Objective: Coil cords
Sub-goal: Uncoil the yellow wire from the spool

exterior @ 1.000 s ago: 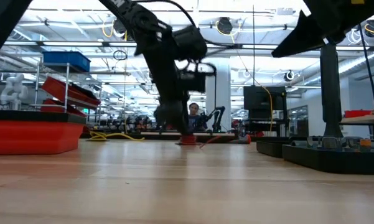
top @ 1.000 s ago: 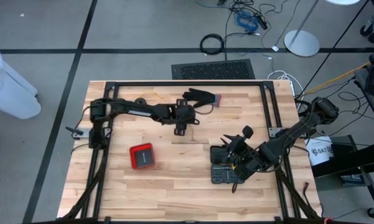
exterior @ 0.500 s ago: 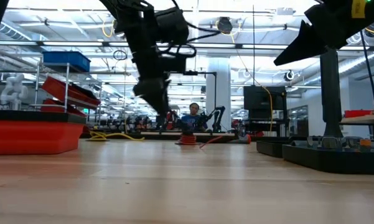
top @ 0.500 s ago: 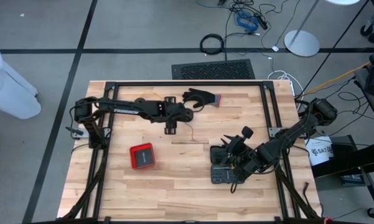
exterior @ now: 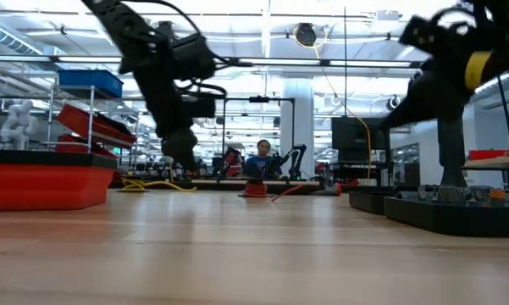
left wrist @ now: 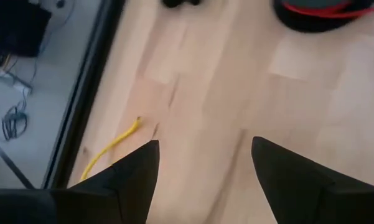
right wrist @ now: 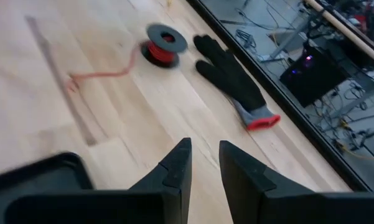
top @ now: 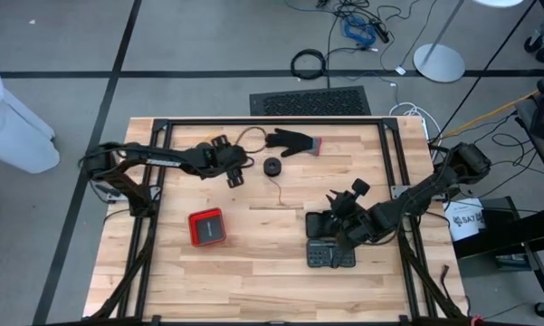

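One cord (top: 272, 167) lying on the table (top: 253, 263) just below-left of the glove (top: 292, 142), thin tail trailing away from it | left gripper (top: 234, 171) just left of the cord, fingers spread wide, holding nothing | right gripper (top: 341, 209) well off to the glove's lower right, narrow gap, empty too

The cord spool (left wrist: 323, 11) is cut off by the edge in the left wrist view. In the low view it (exterior: 256, 190) is small but can be made out. The black tray (right wrist: 31, 177) is partly hidden behind the right gripper's fingers (right wrist: 174, 171).
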Controlling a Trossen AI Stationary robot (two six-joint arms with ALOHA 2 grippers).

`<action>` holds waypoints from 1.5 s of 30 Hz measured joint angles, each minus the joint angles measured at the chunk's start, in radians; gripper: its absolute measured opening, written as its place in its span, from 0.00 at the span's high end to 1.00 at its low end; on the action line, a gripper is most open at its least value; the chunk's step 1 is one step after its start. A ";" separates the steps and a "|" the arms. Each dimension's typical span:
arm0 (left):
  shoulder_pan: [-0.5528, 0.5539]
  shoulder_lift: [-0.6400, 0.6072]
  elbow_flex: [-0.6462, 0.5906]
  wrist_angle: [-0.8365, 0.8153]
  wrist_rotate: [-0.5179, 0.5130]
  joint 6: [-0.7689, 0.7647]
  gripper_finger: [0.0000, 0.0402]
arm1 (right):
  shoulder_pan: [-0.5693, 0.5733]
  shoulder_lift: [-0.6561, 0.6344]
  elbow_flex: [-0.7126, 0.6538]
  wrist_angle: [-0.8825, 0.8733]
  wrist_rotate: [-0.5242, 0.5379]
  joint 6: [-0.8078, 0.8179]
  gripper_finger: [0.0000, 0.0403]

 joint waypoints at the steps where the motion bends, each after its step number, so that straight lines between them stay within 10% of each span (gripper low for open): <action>1: 0.008 -0.019 -0.026 0.023 0.000 -0.018 0.35 | -0.009 0.000 -0.019 0.013 0.003 0.002 0.83; 31: 0.077 -0.090 -0.303 0.058 -0.181 -0.227 0.36 | -0.087 -0.001 -0.182 0.255 -0.001 -0.074 0.83; 35: 0.105 -0.090 -0.308 0.104 -0.133 -0.227 0.51 | -0.087 -0.001 -0.182 0.257 0.007 -0.073 0.83; 40: 0.125 -0.090 -0.308 0.107 -0.029 -0.197 0.92 | -0.088 -0.001 -0.182 0.260 0.006 -0.072 0.83; 45: 0.108 -0.090 -0.308 0.168 0.063 -0.178 0.99 | -0.088 -0.001 -0.182 0.277 0.005 -0.072 0.83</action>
